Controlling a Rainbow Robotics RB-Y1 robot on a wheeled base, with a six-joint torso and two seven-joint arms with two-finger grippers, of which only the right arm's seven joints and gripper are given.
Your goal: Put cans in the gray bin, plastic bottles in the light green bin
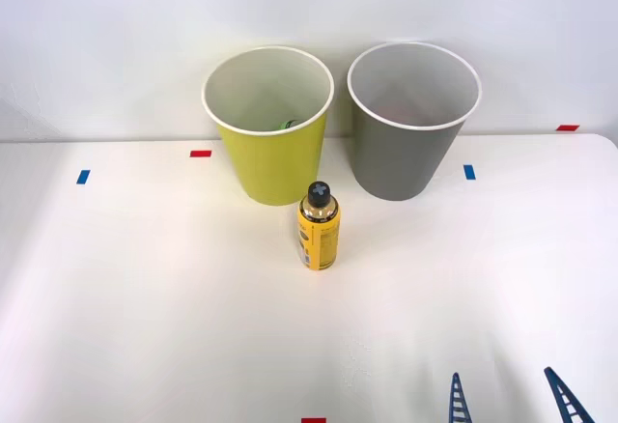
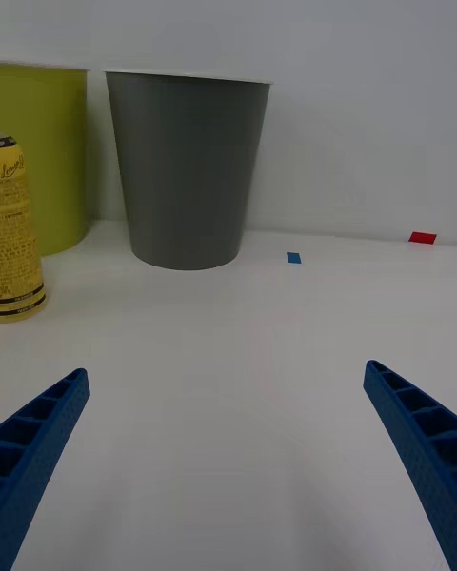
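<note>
White table (image 1: 145,326) against a pale wall, marked with small red and blue tape pieces (image 1: 200,154). Item 1: light green bin (image 1: 270,157), upright at the table's far side, white inside and white rim; a small green object (image 1: 288,124) shows low inside it, too hidden to identify. Item 2: gray bin (image 1: 406,153), upright just to the robot's right of the green one, apart from it by a narrow gap. Item 3: yellow plastic bottle (image 1: 319,230) with black screw cap and printed label, standing upright on the table just in front of the gap between the 2 bins, nearer the green one. Item 4: right gripper (image 1: 512,399) at the table's near right edge, its 2 blue ribbed fingers (image 2: 38,438) spread wide, holding nothing, well apart from the bottle.
</note>
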